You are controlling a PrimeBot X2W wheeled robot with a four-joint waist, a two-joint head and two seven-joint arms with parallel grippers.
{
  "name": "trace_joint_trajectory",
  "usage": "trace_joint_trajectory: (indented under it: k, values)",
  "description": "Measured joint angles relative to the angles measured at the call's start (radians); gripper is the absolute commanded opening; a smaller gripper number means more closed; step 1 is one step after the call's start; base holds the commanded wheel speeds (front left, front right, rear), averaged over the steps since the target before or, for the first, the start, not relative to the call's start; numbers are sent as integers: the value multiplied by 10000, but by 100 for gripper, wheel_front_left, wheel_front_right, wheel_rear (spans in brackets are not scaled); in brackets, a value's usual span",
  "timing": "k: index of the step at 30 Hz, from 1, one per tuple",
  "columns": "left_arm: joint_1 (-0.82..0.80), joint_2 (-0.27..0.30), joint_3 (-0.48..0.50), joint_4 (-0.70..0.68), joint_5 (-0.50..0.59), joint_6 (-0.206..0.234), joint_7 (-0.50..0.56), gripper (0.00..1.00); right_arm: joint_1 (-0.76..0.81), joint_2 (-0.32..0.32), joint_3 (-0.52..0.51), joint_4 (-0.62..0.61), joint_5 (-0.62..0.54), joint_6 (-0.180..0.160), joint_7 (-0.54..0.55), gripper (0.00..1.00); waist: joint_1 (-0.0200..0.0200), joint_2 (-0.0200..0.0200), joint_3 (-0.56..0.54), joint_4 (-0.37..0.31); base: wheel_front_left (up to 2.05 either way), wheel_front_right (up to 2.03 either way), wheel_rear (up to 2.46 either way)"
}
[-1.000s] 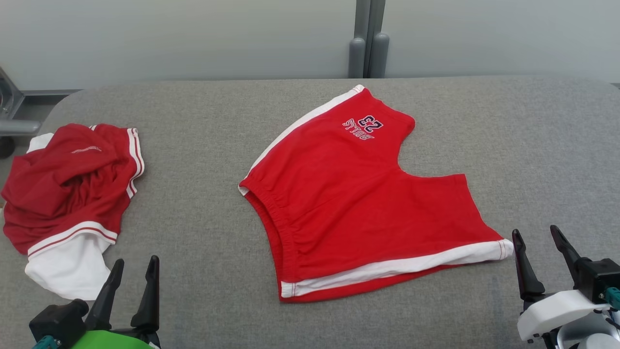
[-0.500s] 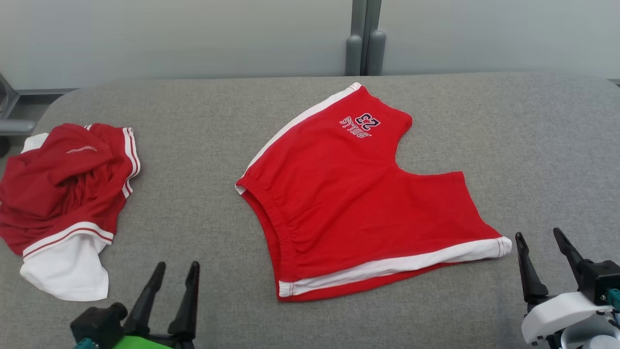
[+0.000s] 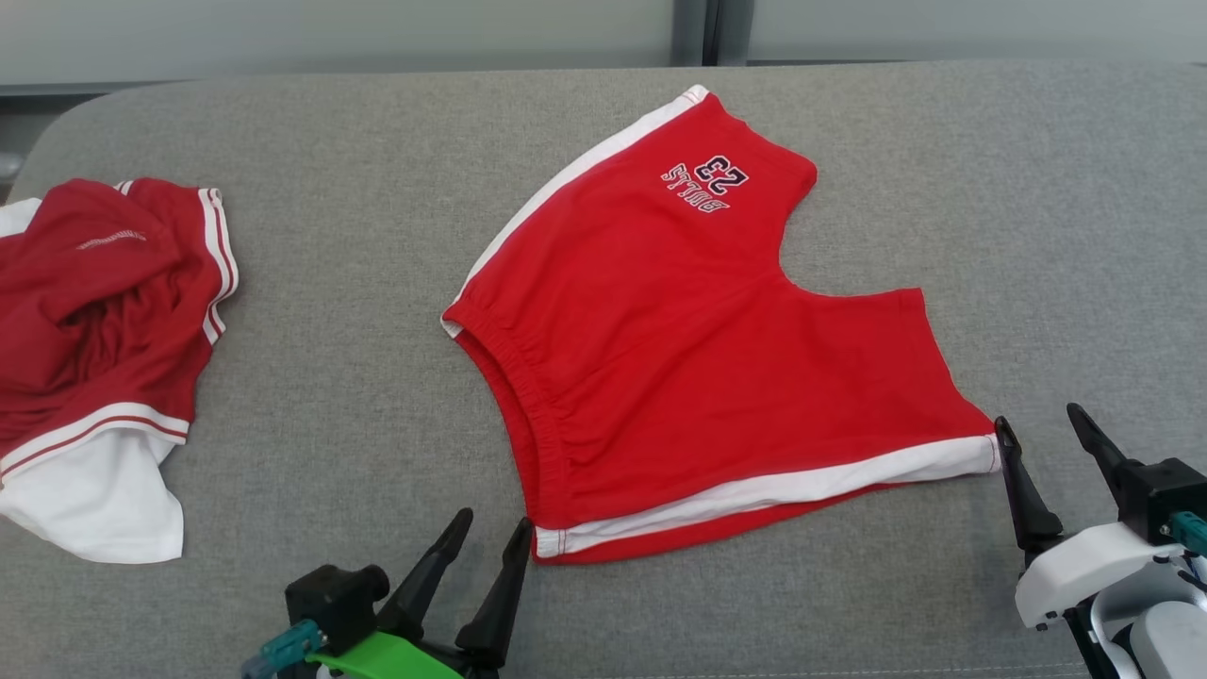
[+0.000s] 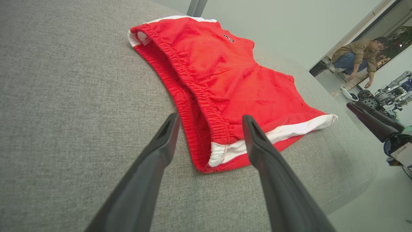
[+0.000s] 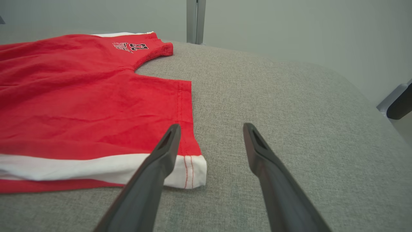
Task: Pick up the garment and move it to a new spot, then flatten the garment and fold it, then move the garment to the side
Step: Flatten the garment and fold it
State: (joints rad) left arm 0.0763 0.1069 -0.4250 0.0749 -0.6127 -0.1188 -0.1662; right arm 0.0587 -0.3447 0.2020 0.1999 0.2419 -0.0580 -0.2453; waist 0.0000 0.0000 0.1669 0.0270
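Robot lab — other bots [image 4: 383,96] (floor, bkgd)

crumpled garment [image 3: 85,311] cut off, left edge | shorts [image 4: 231,80] print legible

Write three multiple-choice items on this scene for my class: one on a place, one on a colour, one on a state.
1. Where is the crumpled garment relative to the shorts?
A. On the robot's left
B. On the robot's right
C. On top of them

2. What colour are the shorts' side stripes?
A. Blue
B. White
C. Yellow

3. How is the left gripper?
A. Shut on the shorts
B. Shut, empty
C. Open, empty

Answers:
1 A: the head view shows it lying apart from the shorts, at the left edge.
2 B: white bands run along both side edges.
3 C: its fingers stand apart, gripping nothing.
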Motion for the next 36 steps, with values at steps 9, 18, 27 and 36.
trace_joint_trajectory:
  k: [9, 18, 27, 36]
  values:
    - [-451, -25, -660, 232, -422, -58, 616, 100, -296, 157, 345, 771, -40, 316, 100, 100, 0, 0, 624, 35, 0, 0, 0]
    - [-681, -2, -813, 458, -621, -58, 838, 100, -563, 349, 537, 1250, -36, 493, 98, 100, 1, 0, 736, 61, 0, 0, 0]
    - [-771, 52, -1227, 575, -1014, -58, 1035, 100, -735, 416, 543, 1684, -2, 593, 96, 100, 1, 0, 751, 0, 0, 0, 0]
    - [-828, 79, -1319, 738, -1239, -58, 1020, 43, -755, 462, 470, 1918, 46, 671, 82, 100, 0, 0, 753, -131, 0, 0, 0]
